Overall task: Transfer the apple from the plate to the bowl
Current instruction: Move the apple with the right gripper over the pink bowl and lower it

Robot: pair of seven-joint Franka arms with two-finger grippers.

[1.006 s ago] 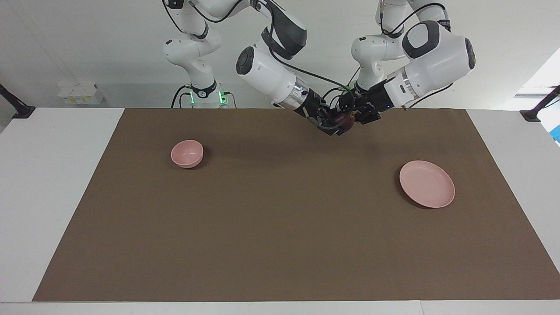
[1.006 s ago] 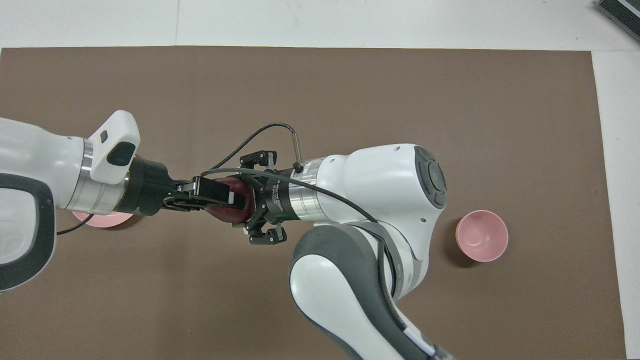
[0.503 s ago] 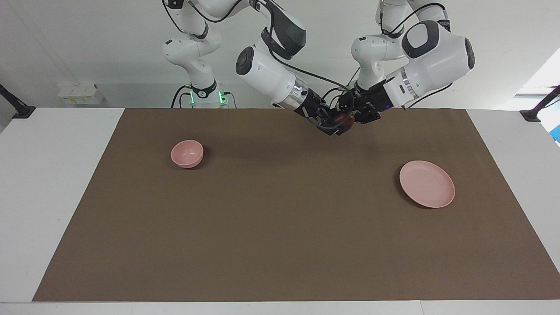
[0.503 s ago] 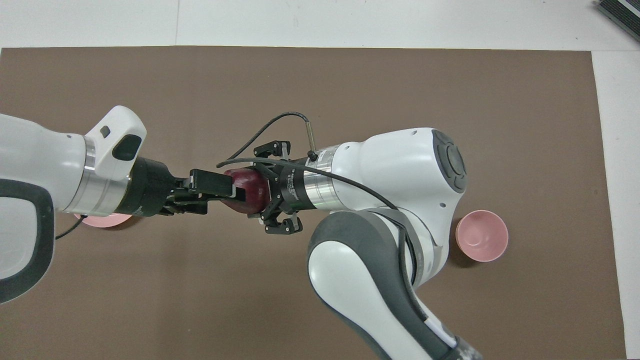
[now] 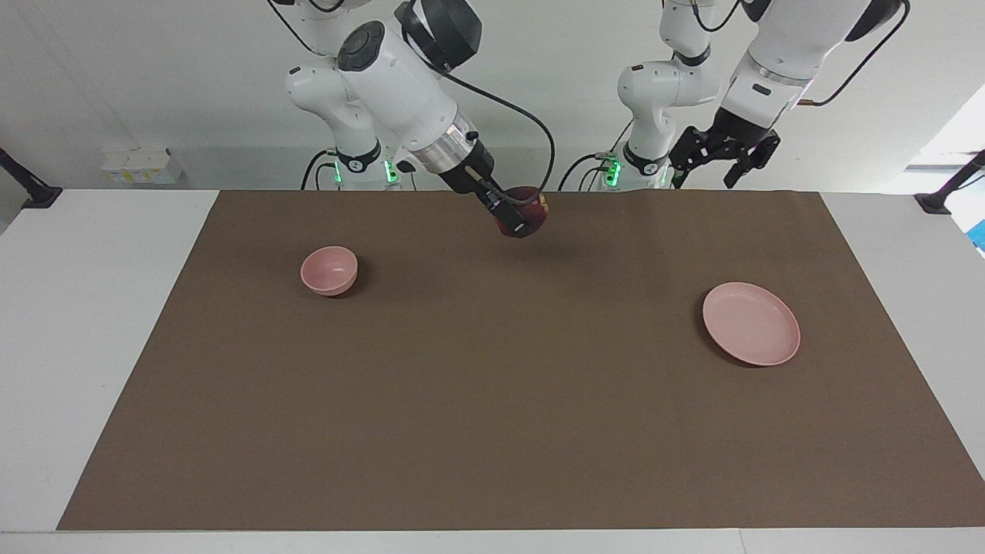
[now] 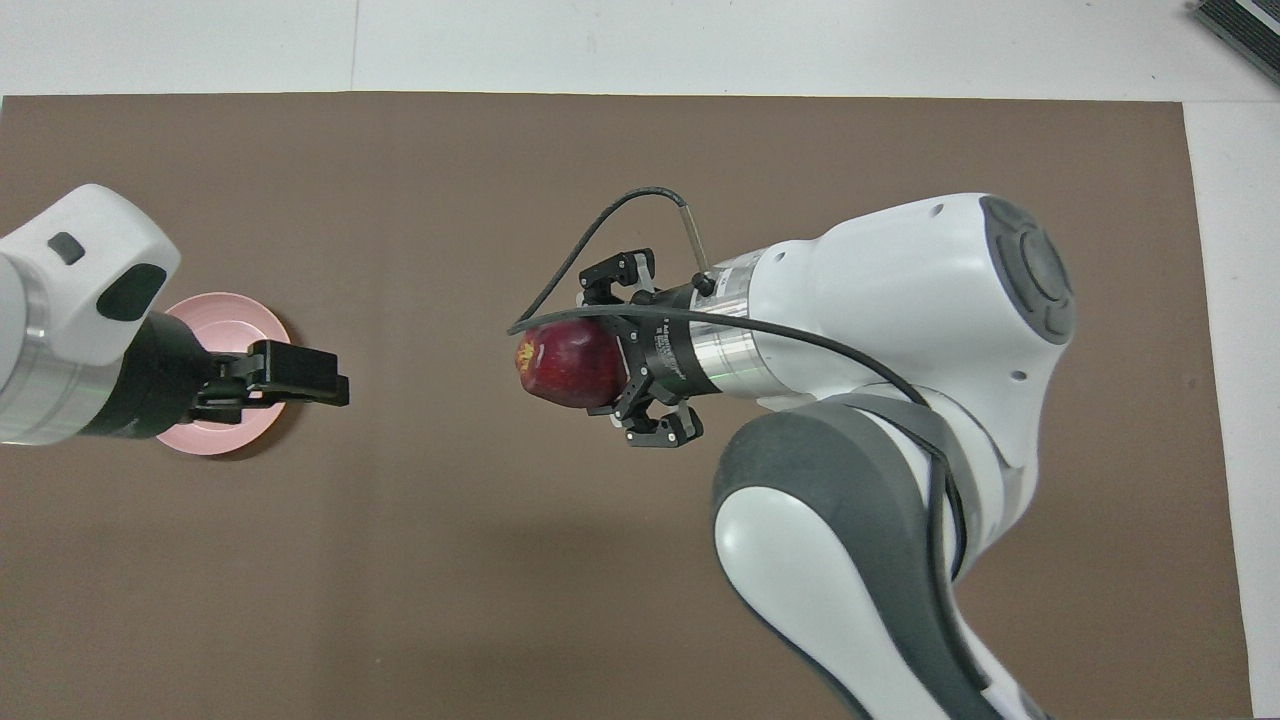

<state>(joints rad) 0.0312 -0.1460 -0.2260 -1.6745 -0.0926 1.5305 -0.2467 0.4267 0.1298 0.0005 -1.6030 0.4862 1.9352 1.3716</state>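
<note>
Since a second ago the left claw (image 5: pixel 712 164) has let go and pulled up and away, fingers spread and empty. Now the right claw (image 5: pixel 514 213) alone grips the apple (image 5: pixel 524 211) above the bench (image 5: pixel 492 431), between plate (image 5: pixel 751 323) and bowl (image 5: pixel 329 270), presumably bowl-bound. Its fingers are plainly visible against the fruit.
</note>
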